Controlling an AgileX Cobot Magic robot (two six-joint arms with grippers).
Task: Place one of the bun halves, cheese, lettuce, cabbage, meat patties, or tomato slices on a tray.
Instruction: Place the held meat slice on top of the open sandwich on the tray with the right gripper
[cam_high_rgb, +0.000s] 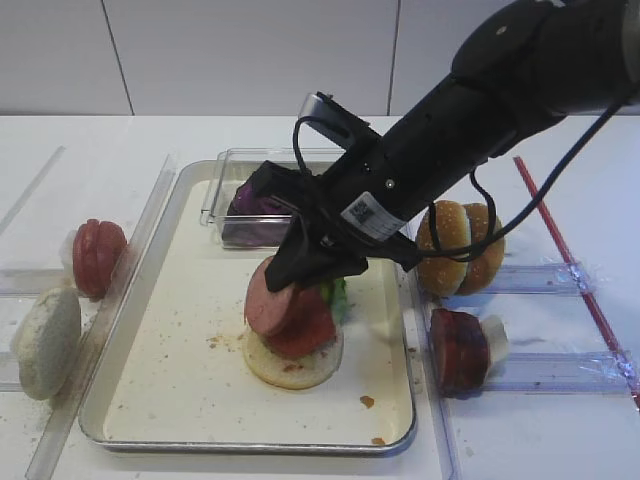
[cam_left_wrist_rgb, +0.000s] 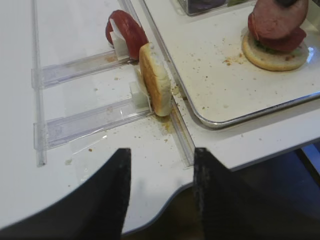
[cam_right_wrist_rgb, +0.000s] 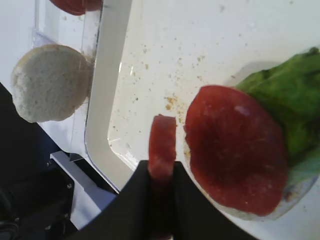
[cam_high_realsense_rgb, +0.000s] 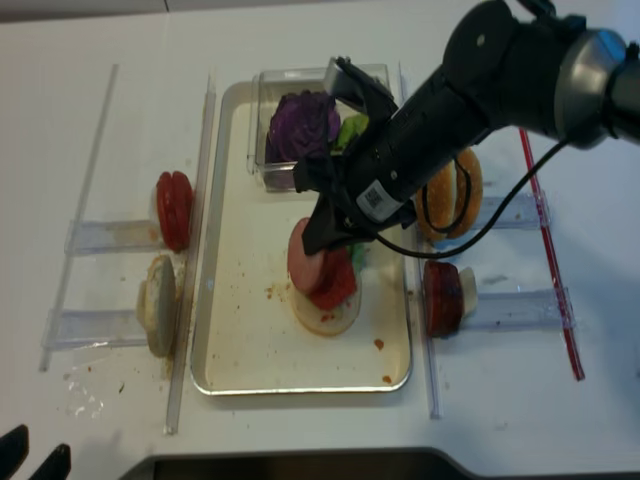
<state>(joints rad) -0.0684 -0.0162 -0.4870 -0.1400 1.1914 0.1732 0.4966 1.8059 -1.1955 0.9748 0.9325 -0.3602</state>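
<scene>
Exterior high view: a meat patty (cam_high_rgb: 268, 296) is pinched on edge in my right hand (cam_high_rgb: 305, 262), jaws closed tight on it, just above the stack on the tray (cam_high_rgb: 180, 400). That stack is a bun half (cam_high_rgb: 292, 362) bearing lettuce (cam_high_rgb: 335, 293) and a tomato slice (cam_high_rgb: 305, 325). Purple cabbage (cam_high_rgb: 256, 205) sits in a clear box (cam_high_rgb: 215, 200) at the tray's far end. My left hand (cam_left_wrist_rgb: 160, 192) hangs spread and empty above the surface (cam_left_wrist_rgb: 75, 30).
</scene>
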